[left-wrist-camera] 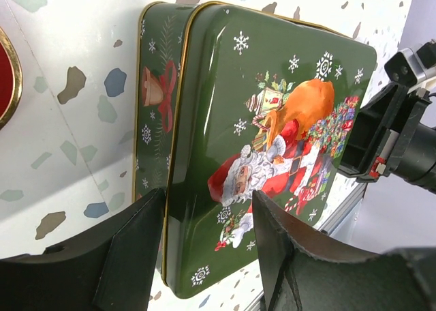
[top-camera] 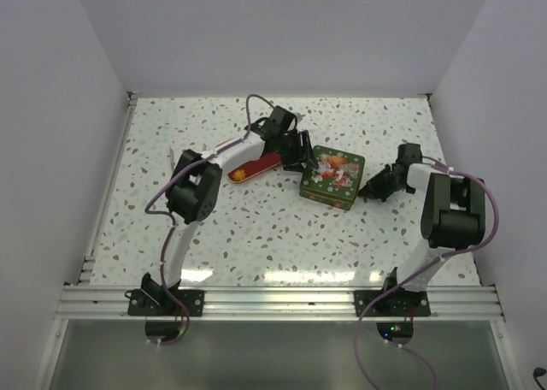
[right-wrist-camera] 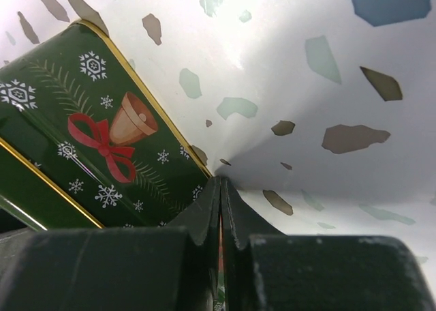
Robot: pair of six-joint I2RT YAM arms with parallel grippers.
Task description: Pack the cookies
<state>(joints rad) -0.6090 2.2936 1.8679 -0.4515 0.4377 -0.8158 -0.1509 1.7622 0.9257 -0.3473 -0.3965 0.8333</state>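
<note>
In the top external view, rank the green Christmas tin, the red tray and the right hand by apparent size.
1. green Christmas tin, clearly largest.
2-3. red tray and right hand: no firm order. The left arm covers part of the tray, and its visible strip looks about hand-sized.

Green Santa-printed tin (left-wrist-camera: 272, 120), speckled white table (top-camera: 256, 236), seemingly red tray (top-camera: 248, 171)

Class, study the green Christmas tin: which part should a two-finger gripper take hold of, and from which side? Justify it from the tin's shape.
Probably pinch the lid by its gold-edged rim, from the left arm's side. The green tin lies flat and its Santa top offers nothing to pinch; the open left gripper straddles that edge; the shut right gripper sits by the opposite wall.
</note>
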